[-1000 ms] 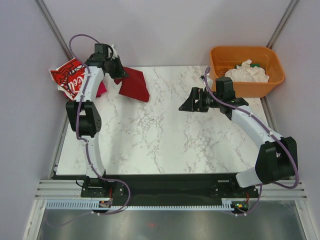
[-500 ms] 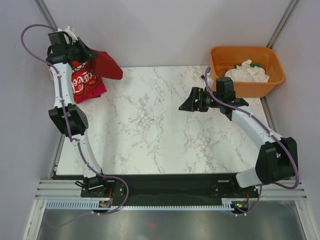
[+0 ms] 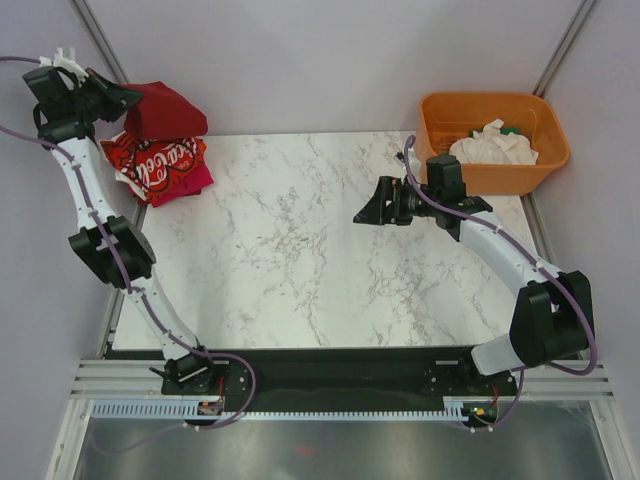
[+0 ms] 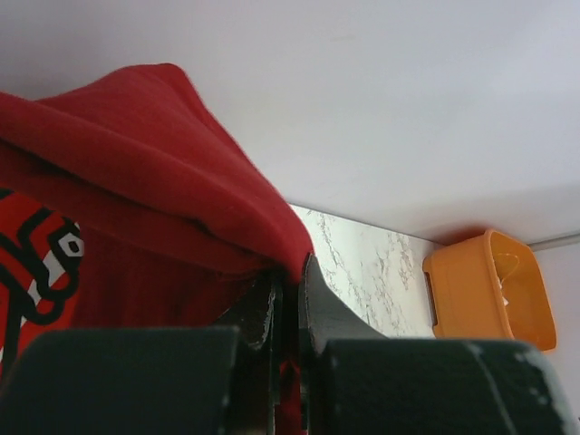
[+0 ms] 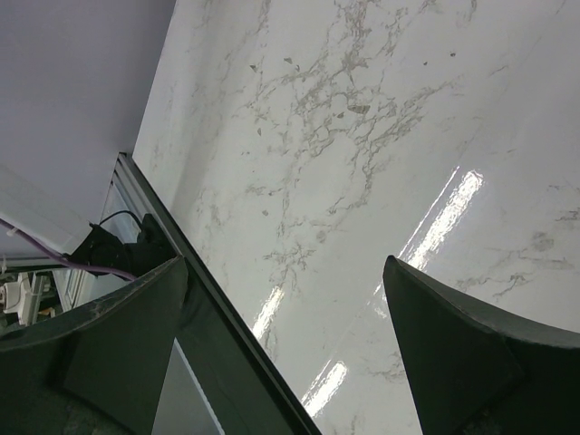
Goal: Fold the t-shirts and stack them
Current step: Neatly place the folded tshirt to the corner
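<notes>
If let go from this height, risks unfolding the dark red tee [image 3: 165,110] in the air, dropping it askew on the bright red lettered tee [image 3: 150,165], or sliding it off the far left corner of the surface [image 3: 300,250]. Could also drag that stack if lowered carelessly.

Has the left pincer [image 3: 120,100] clamped shut on a bunched edge of that tee, upper left of the overhead frame, with cloth hanging just right of the jaws. Leaves the right pincer [image 3: 368,212] spread wide on nothing, right of centre. Shows the white tee [image 3: 495,145] in the orange tub [image 3: 545,150], upper right.
</notes>
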